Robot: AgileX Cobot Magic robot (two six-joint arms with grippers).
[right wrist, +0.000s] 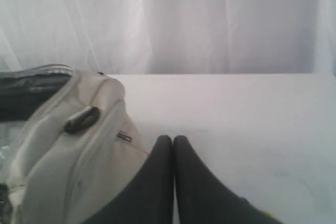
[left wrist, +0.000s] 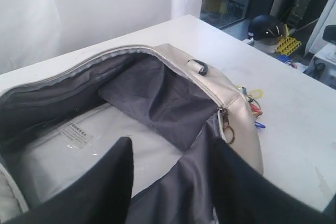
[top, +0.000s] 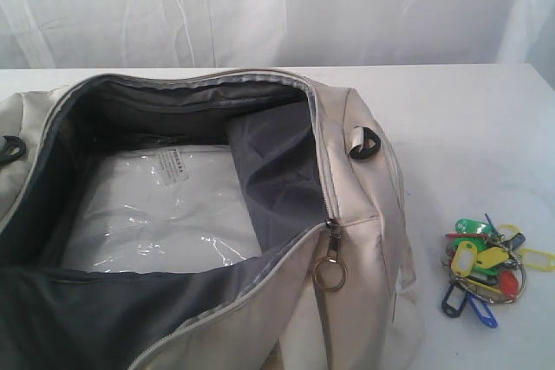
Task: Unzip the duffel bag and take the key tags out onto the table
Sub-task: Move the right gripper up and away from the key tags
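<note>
The cream-beige duffel bag (top: 364, 214) lies unzipped on the white table (top: 468, 127), its dark grey lining showing. Its metal ring zipper pull (top: 329, 276) hangs at the near right end. The coloured key tags (top: 486, 268) lie in a bunch on the table right of the bag, and also show past the bag's end as key tags (left wrist: 253, 101). My left gripper (left wrist: 172, 142) stands open above the bag's mouth, with nothing between its fingers. My right gripper (right wrist: 174, 139) is shut and empty over the table beside the bag (right wrist: 68, 150). Neither gripper shows in the exterior view.
A flat plastic-wrapped packet (top: 165, 214) with a white label lies in the bottom of the bag. A black strap buckle (top: 364, 143) sits on the bag's right end. White curtain hangs behind the table. Off the table's right side stand dark equipment and a helmet (left wrist: 268, 24).
</note>
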